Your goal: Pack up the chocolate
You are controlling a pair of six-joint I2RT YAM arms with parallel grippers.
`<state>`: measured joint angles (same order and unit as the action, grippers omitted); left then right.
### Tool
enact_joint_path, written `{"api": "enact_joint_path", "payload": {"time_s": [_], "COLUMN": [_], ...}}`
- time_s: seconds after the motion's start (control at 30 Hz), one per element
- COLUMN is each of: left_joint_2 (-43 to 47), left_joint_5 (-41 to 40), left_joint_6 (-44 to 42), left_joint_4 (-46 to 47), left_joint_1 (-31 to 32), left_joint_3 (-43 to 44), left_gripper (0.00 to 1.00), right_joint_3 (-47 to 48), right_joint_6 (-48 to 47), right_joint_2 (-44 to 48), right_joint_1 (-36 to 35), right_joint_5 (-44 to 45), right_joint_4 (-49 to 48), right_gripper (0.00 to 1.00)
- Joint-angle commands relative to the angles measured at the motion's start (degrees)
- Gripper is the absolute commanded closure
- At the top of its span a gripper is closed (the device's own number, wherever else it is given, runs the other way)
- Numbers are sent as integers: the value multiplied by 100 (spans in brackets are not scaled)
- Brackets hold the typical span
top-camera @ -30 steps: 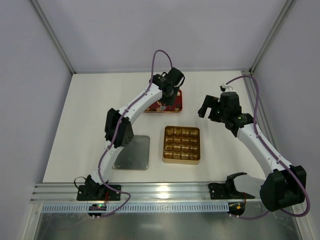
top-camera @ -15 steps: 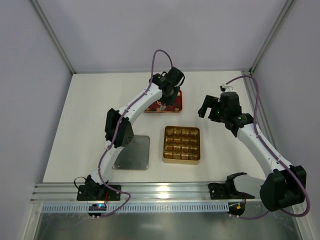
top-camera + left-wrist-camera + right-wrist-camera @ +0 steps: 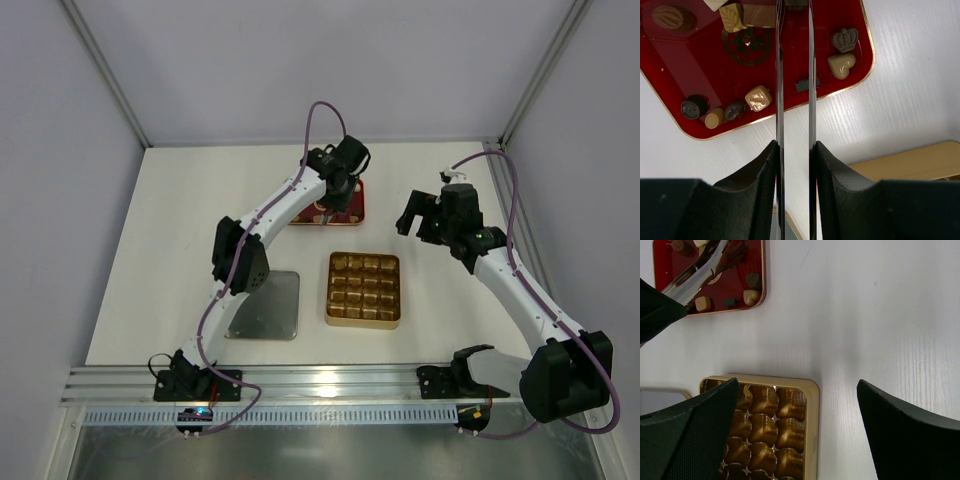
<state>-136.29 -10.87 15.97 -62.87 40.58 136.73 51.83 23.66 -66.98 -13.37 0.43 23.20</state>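
Note:
Several small pieces of chocolate lie in the red tray [image 3: 700, 65], among them a brown crown [image 3: 845, 40], a pale heart [image 3: 841, 65] and a light square [image 3: 758, 98]. My left gripper [image 3: 794, 145] hangs over the tray's near edge [image 3: 352, 205], shut on a pair of long metal tongs [image 3: 779, 75]. Their blades reach across the tray, and a dark bit shows between the tips at the frame's top edge. The gold tray [image 3: 364, 289] has a grid of compartments [image 3: 765, 427] with no pieces in those I see. My right gripper [image 3: 797, 430] hovers wide open over bare table beyond its far right corner.
A flat grey metal plate [image 3: 265, 305] lies left of the gold tray. White walls and metal frame posts [image 3: 105, 70] close in the table on three sides. An aluminium rail [image 3: 330, 385] runs along the near edge by the arm bases.
The left arm has shifted very slightly over the red tray. The right arm has not moved.

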Motion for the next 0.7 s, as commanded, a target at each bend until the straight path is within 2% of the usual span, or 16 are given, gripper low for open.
{"api": "enact_joint_path", "payload": {"time_s": [0.0, 0.67], "left_joint_2": [85, 770], "left_joint_5": [-20, -152], "left_joint_6": [-94, -120], "left_joint_4": [12, -85], "left_joint_1": [20, 20], "left_joint_3": [267, 293], "left_gripper": [68, 69], "right_joint_3": [20, 2], "right_joint_6": [-72, -37], "right_joint_2": [71, 1], "right_joint_1": [1, 1], "right_joint_5": [63, 36], "right_joint_4": [-149, -193], "right_gripper": [0, 0]}}
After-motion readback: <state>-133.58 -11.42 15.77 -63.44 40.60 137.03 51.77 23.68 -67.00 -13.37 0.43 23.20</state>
